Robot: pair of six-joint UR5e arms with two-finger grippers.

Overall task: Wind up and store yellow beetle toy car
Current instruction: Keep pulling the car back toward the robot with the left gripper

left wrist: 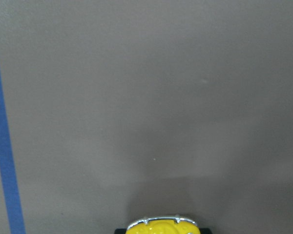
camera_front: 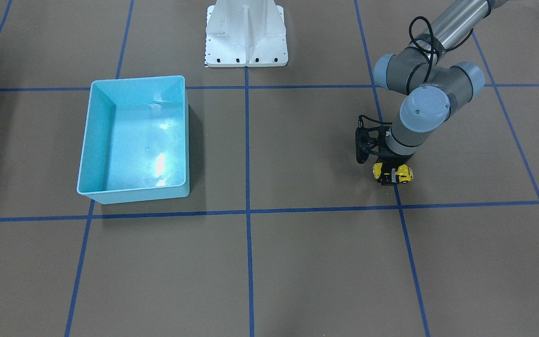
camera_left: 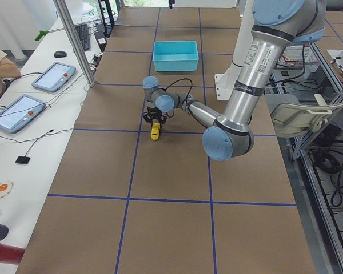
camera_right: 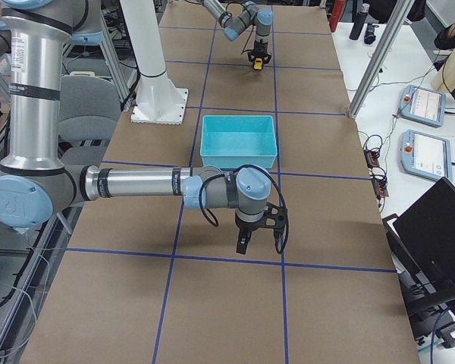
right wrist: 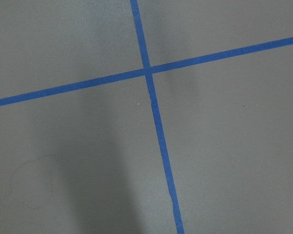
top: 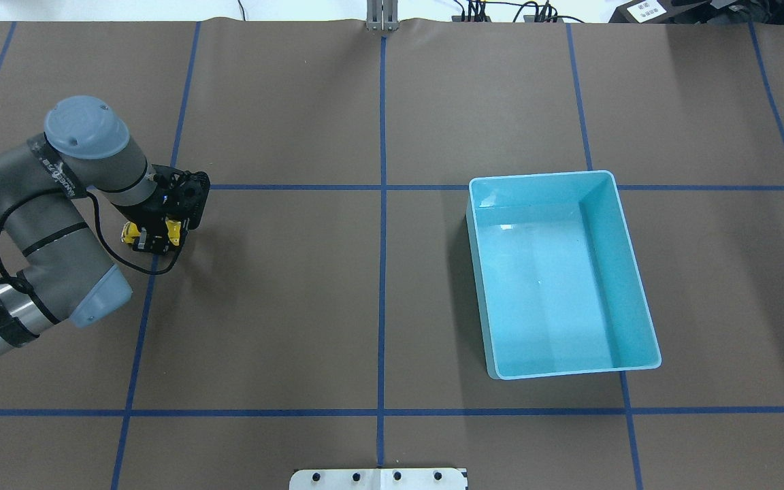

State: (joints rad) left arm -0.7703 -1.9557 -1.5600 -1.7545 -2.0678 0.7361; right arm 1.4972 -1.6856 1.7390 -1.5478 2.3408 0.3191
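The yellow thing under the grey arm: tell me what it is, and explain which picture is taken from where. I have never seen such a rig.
It is a yellow beetle toy car, gripped from above by the left gripper of a two-armed robot. One picture faces the robot, one looks down from behind it, two look along the table from its ends, and two come from wrist cameras. A light-blue bin stands apart on the table, with nothing in it. The right gripper shows only in the right-end view, above bare table; it is open.
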